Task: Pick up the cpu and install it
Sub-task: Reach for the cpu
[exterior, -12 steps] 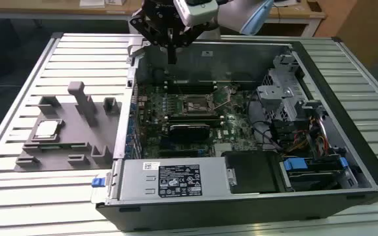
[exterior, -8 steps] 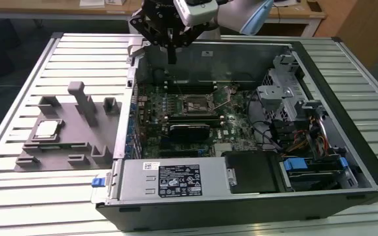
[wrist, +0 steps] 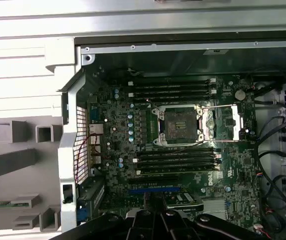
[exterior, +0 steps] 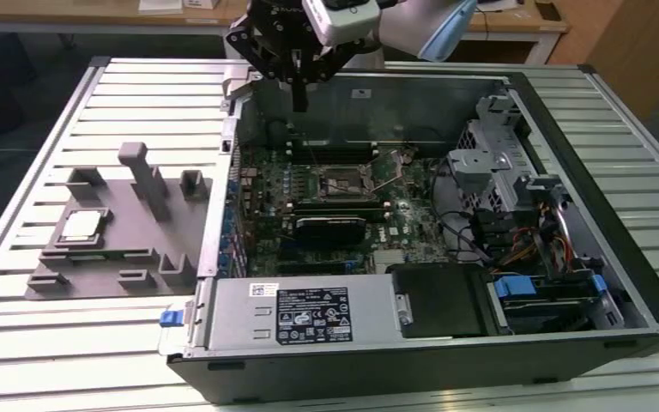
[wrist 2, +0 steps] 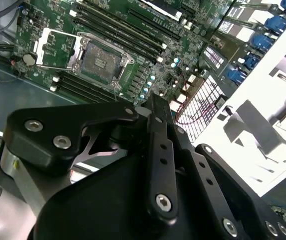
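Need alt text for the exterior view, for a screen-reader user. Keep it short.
The robot arm's shut tool hangs empty over the far wall of an open computer case; the motherboard socket inside stands open. The cpu lies on a grey fixture on the slatted table, outside the case at the exterior view's left.

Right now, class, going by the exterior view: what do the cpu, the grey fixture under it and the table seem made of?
The cpu: metal top, by its pale silvery sheen. The fixture: probably plastic, matt even grey with no glint. The table: likely aluminium, pale ribbed slats with a dull shine.
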`<state>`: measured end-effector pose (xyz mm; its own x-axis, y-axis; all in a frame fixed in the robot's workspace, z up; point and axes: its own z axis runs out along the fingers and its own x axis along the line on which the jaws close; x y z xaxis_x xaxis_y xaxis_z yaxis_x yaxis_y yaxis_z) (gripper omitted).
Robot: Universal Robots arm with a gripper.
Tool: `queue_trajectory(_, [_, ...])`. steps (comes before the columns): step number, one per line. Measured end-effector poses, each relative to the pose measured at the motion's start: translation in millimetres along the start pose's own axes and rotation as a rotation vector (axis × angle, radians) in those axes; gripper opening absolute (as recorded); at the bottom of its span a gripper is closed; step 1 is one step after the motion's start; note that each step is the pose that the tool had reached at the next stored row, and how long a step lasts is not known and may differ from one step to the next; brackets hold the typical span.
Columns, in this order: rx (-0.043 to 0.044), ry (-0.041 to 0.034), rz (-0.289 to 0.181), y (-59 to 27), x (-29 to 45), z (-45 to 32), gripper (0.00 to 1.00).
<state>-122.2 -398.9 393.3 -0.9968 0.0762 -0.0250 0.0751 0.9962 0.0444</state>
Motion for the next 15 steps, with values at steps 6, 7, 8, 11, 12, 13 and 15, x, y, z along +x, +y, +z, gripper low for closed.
queue_trajectory(6, [0.0,-0.0001,0.0,-0.3,3.0,-0.1,0.11])
queue_trajectory(7, [0.0,-0.0001,0.0,-0.4,4.3,-0.1,0.11])
queue_trajectory(8, [0.0,-0.0002,0.0,-0.5,5.8,-0.1,0.11])
queue_trajectory(11, [-0.0001,-0.0004,0.0,-0.9,11.6,-0.3,0.11])
queue_trajectory(12, [-0.0001,-0.0005,0.0,-1.0,13.5,-0.3,0.11])
queue_trajectory(13, [0.0,-0.0005,0.0,-1.2,15.4,-0.4,0.11])
queue_trajectory(15, [0.0,-0.0006,0.0,-1.5,19.0,-0.4,0.11])
